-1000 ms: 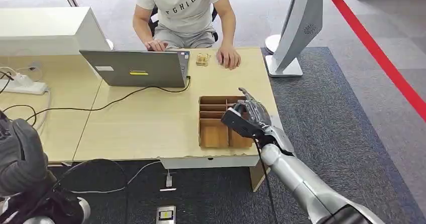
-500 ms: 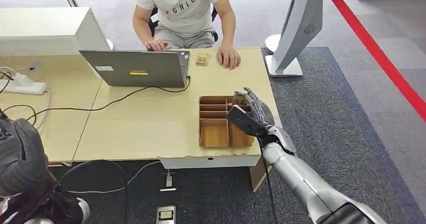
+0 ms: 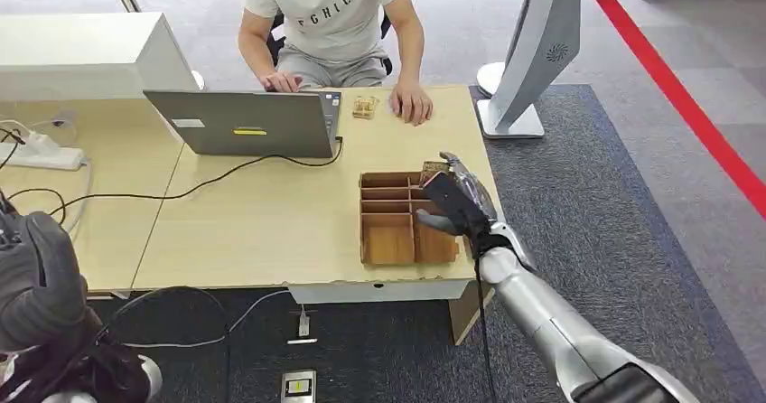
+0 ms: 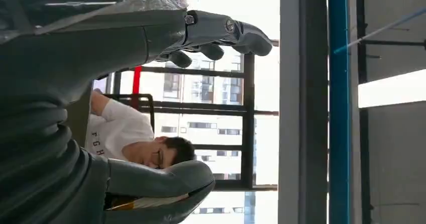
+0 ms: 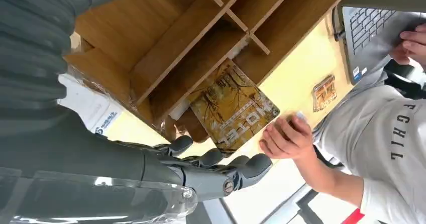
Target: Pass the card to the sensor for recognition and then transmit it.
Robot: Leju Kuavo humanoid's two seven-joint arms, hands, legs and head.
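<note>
Card (image 5: 233, 108) (yellow-brown printed face): stands tilted in a narrow slot of the wooden compartment box (image 5: 150, 48), its upper corner sticking out above the rim, just beyond the fingertips of the right hand (image 3: 456, 202), which hovers over the box's far right corner with fingers apart, holding nothing. Left hand (image 4: 150, 108): raised well away from the card, fingers (image 4: 221, 33) curled loosely, thumb apart, nothing in it. Past the right hand, across the table (image 3: 271, 222): a seated person (image 3: 330, 19), one hand at a laptop (image 3: 244, 123), the other flat beside a small yellowish object (image 3: 365, 107).

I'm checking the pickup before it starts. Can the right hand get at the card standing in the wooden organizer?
Probably yes: the right hand hovers open beside the card, which juts out of the wooden organizer with nothing between them.
</note>
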